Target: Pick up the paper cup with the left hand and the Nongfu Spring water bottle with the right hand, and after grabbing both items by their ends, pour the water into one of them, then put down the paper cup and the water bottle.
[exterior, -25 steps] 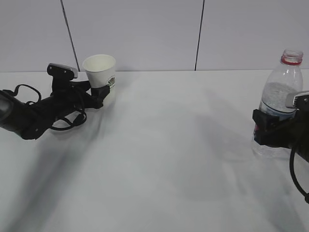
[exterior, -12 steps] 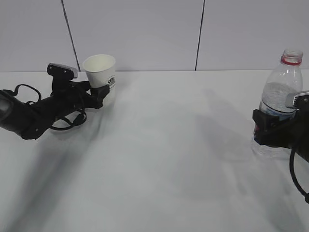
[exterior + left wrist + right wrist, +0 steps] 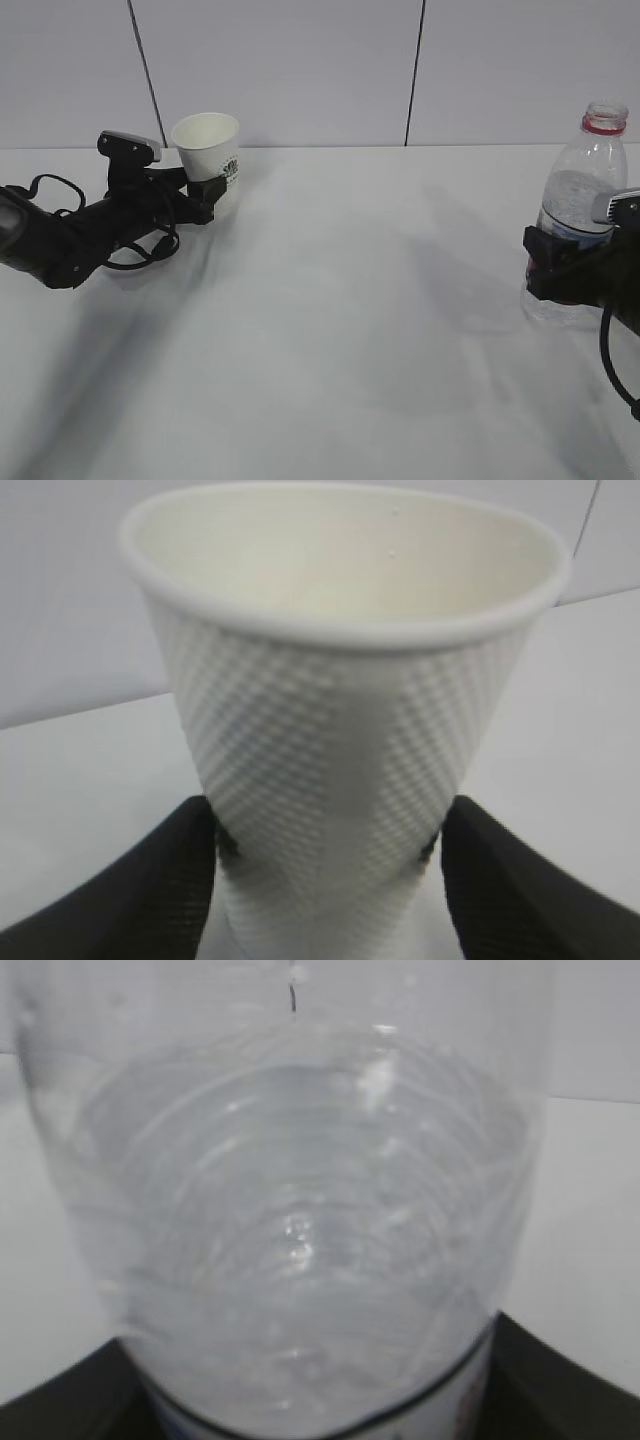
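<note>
Nothing visibly shifted since earlier frames; both arms hold same pose. Near right: right gripper (image 3: 548,268) clamps Nongfu Spring water bottle (image 3: 580,215) at mid-body, bottle upright on white table (image 3: 330,330), uncapped, red neck ring on top. Far left: left gripper (image 3: 210,188) pinches paper cup (image 3: 208,150) at lower part, fingers (image 3: 150,880) pressing both sides, cup tilted slightly, mouth up.
</note>
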{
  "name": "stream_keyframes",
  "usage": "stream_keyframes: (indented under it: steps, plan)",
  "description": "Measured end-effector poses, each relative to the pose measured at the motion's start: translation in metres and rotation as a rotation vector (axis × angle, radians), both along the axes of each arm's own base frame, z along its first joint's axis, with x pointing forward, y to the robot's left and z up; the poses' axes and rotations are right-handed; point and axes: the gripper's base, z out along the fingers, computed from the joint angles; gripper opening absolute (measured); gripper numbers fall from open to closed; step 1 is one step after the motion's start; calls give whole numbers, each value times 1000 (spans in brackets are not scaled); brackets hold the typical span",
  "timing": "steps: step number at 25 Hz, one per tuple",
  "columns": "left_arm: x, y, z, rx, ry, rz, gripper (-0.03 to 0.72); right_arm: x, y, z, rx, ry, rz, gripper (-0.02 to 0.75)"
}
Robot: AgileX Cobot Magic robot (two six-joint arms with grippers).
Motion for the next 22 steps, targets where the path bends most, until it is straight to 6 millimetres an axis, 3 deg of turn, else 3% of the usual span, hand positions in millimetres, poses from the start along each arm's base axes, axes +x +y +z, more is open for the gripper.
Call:
stream_keyframes:
  steps: [16,22]
  plan:
    - [-25,2,-11,-68,-12,-7,507,0,0,0,-1,0,0,474]
    - [-33,4,-4,-62,5,-4,507,0,0,0,-1,0,0,474]
